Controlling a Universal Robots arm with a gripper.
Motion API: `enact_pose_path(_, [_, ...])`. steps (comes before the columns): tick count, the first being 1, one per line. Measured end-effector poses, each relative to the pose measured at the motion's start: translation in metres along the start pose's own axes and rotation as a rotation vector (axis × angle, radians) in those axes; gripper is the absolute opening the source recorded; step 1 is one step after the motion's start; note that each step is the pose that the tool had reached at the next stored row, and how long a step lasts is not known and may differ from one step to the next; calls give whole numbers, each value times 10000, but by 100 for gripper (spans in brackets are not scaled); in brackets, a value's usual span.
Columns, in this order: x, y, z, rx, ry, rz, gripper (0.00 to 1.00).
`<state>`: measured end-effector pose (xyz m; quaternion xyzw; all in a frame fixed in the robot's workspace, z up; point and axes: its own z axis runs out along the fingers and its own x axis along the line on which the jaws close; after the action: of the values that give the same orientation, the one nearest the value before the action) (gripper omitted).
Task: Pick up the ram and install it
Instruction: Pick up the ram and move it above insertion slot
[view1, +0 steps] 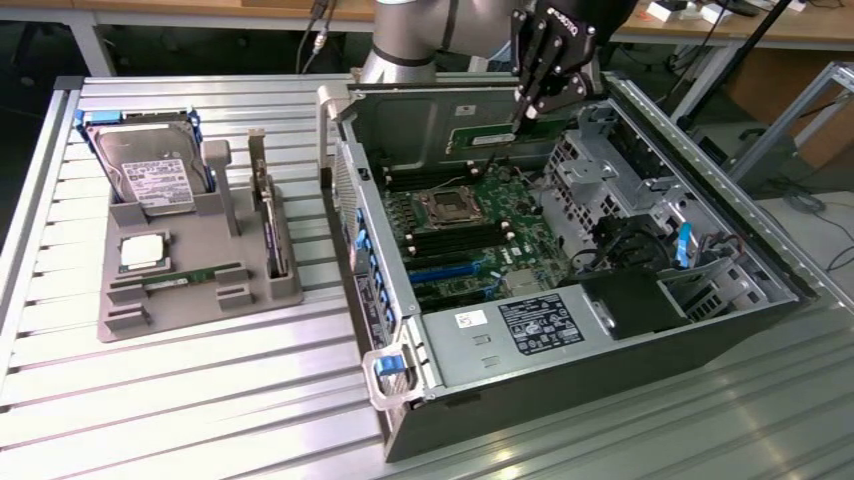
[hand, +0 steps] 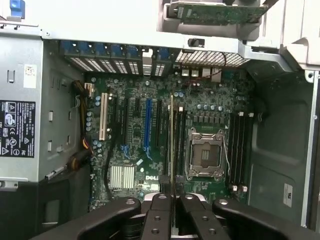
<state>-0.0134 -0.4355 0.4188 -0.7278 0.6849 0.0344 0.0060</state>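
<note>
Closest in the exterior view is the shiny metal worktop (view1: 200, 400), made of long strips. On it sits a big open computer case (view1: 721, 330). At its near corner is a clear handle with a blue bit (view1: 388, 368). Just past that is a grey box (view1: 461, 355) with a black sticker.

On the exterior view's left, apart from the case, is a grey tray (view1: 187, 230). A square silver chip (view1: 143, 252) lies in it, with a thin green stick (view1: 198, 273) just beside the chip. A card (view1: 274, 235) stands on its edge at the tray's side. Farther back in the tray leans a hard drive (view1: 154, 172).

Deeper in the case is the green main board (view1: 467, 288), with a square socket (view1: 447, 207) on it. Long black slots (view1: 454, 243) run along both sides of the socket.

Over the far part of the board hang the black fingers (view1: 534, 95). They are squeezed tight on the ram (view1: 491, 142), holding it by its top edge.

In the wrist view the fingers (hand: 156, 215) pinch the ram (hand: 172, 150), which looks like a thin line seen from its edge. It lines up with the slots right beside the socket (hand: 205, 155). It does not touch a slot.

Behind it all, the grey arm (view1: 400, 40) comes down from the far side.
</note>
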Motion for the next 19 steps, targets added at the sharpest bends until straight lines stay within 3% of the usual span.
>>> enact_pose_path(19, [35,-585,-24,0,0,1,12])
